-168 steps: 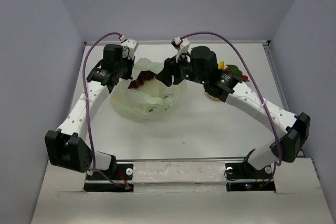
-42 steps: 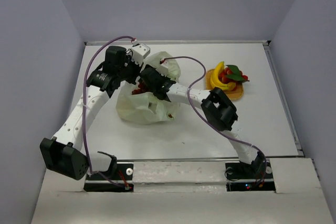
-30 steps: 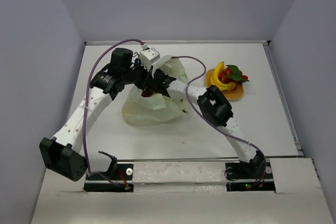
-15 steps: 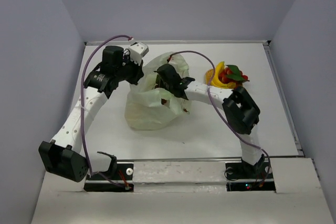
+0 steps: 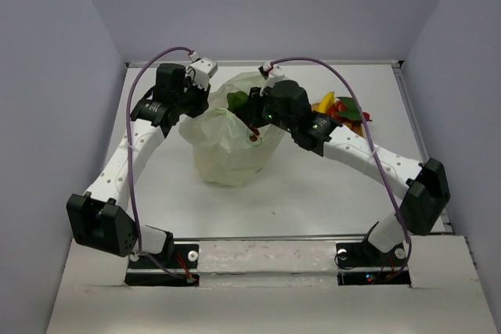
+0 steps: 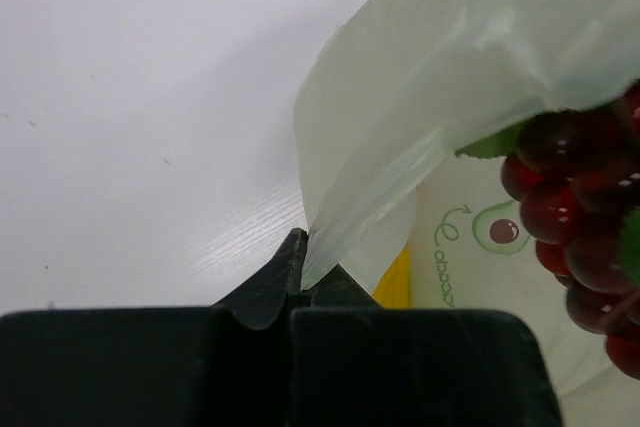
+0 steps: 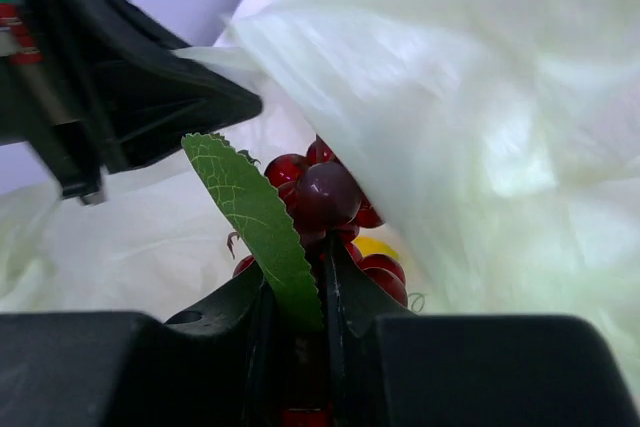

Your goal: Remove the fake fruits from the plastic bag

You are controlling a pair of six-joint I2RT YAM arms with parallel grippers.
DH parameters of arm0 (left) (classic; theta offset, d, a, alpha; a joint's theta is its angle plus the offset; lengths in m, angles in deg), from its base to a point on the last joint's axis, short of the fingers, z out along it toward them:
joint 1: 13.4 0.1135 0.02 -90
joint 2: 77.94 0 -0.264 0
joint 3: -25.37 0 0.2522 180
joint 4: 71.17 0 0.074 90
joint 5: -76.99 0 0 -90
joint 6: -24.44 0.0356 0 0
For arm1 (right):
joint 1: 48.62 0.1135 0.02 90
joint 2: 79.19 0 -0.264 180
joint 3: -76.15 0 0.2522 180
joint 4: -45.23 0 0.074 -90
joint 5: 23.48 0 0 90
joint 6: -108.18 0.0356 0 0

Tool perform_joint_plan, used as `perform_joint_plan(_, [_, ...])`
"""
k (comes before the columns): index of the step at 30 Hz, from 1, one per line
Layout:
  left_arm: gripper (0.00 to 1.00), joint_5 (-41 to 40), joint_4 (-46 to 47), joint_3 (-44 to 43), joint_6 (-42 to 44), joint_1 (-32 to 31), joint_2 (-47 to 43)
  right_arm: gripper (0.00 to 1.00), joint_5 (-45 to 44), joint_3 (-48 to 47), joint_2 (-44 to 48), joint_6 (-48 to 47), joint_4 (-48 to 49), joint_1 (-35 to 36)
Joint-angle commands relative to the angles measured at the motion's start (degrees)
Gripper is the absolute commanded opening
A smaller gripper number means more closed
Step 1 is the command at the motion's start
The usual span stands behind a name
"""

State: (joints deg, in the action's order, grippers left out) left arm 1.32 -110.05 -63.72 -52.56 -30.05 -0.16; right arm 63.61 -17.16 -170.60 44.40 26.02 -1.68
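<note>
The pale green-white plastic bag (image 5: 227,142) stands lifted at the table's middle back. My left gripper (image 6: 300,252) is shut on a fold of the bag's edge (image 6: 400,137) and holds it up on the left. My right gripper (image 7: 300,297) is shut on the dark red grape bunch (image 7: 325,197) and its green leaf (image 7: 255,217) at the bag's mouth. The grapes also show in the left wrist view (image 6: 570,187). Bananas (image 5: 325,103) and red pieces with green leaves (image 5: 348,111) lie in an orange-brown basket to the right.
The orange-brown basket with the fruits lies at the back right, behind my right arm (image 5: 368,158). A yellow piece (image 7: 375,245) shows deep inside the bag. Grey walls (image 5: 70,76) enclose the table on three sides.
My right arm swung back out from across the bag and its gripper rose to the bag's mouth with the grape bunch. The bag got pulled up taller. My left gripper kept its hold.
</note>
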Motion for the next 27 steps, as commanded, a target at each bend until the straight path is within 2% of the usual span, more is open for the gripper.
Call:
perform_joint_plan(1, [0.00, -1.76, 1.92, -4.21, -1.48, 0.21, -0.26, 0.01, 8.79, -1.31, 5.11, -6.34, 4.75, -0.18])
perform_joint_plan(6, [0.00, -2.99, 1.31, -6.93, -3.15, 0.21, 0.53, 0.01, 21.34, -6.14, 5.11, -7.06, 4.84, -0.71])
perform_joint_plan(8, [0.00, -3.52, 1.31, -7.37, -3.24, 0.21, 0.36, 0.01, 22.52, -8.76, 5.46, -6.01, 4.75, -0.71])
perform_joint_plan(10, [0.00, -4.21, 1.65, -6.85, -2.63, 0.12, -0.17, 0.01, 18.06, -10.00, 6.94, -5.56, 4.84, -0.71])
perform_joint_plan(14, [0.00, -5.89, 2.62, -2.99, -0.87, 0.21, -1.49, 0.01, 7.68, -13.52, 8.97, -3.29, 4.75, -5.09])
perform_joint_plan(18, [0.00, -8.17, 1.23, -2.98, -0.78, 0.21, -0.97, 0.01, 3.63, -17.39, 8.28, -2.66, 3.88, -9.75])
perform_joint_plan(22, [0.00, -9.05, 0.69, -4.74, -1.57, 0.21, -0.87, 0.01, -0.50, -23.18, 7.31, -4.59, -2.26, -11.60])
perform_joint_plan(26, [0.00, -8.97, 0.87, -5.35, -2.36, 0.21, -1.75, 0.01, -10.42, -30.03, 6.87, -11.42, -10.07, -12.22])
perform_joint_plan(27, [0.00, -9.49, 0.69, -5.53, -2.45, 0.21, -1.84, 0.01, -16.36, -30.83, 6.69, -12.50, -12.10, -12.22])
